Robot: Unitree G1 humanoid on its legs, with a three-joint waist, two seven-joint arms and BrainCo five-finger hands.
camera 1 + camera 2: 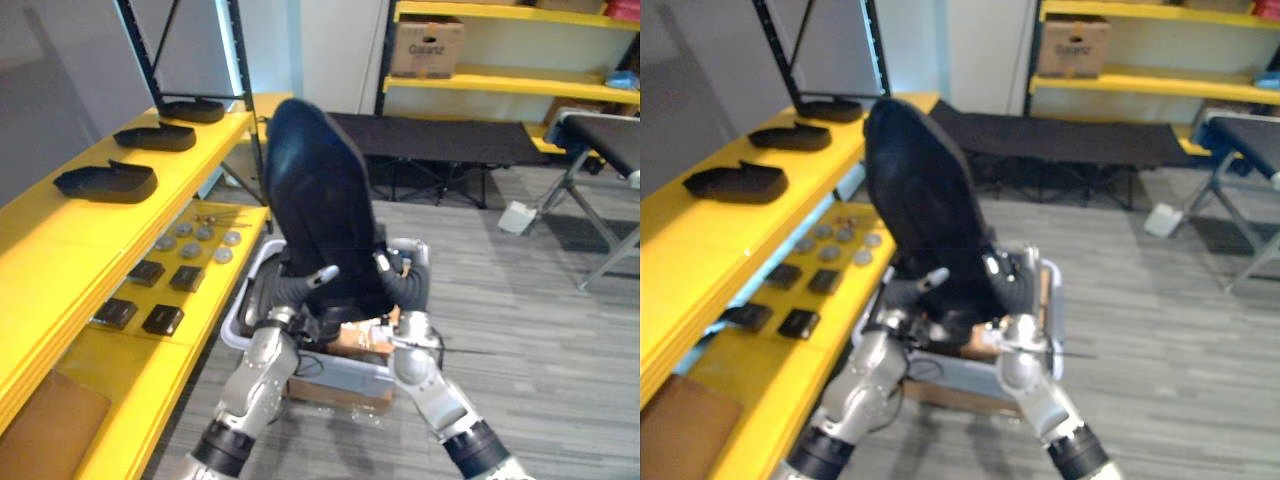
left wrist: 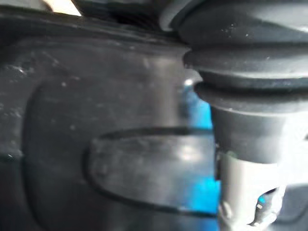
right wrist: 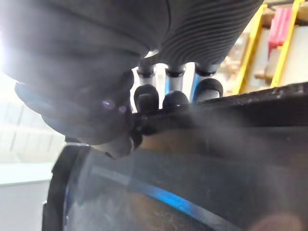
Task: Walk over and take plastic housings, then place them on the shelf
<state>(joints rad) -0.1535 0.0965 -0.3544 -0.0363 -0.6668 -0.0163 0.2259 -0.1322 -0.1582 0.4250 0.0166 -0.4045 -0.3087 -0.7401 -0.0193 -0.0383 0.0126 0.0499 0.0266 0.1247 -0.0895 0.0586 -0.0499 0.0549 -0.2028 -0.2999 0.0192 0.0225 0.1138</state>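
The left hand (image 1: pixel 298 288) is still closing, and the right hand (image 1: pixel 398 283) has fingers clamped round the tall black plastic housing (image 1: pixel 320 200)'s lower edge. Carry it upright and turn slowly toward the yellow metal shelf (image 1: pixel 60 245), clear of the 3 flat black housings (image 1: pixel 108 182) there.

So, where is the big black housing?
Centre of the left eye view: the black housing, upright between left hand and right hand, over the grey bin.

plastic housings (image 1: pixel 318 200): four, one upright and three lying flat
small black square parts (image 1: pixel 146 272): four, in two pairs
round grey discs (image 1: pixel 184 229): about six, too small to count surely
grey bin (image 1: pixel 236 322): one
yellow racks (image 1: pixel 60 250): two, one near and one far
black folding cot (image 1: pixel 430 140): one
cardboard box (image 1: pixel 427 45): one on the far rack
white object on the floor (image 1: pixel 518 216): one
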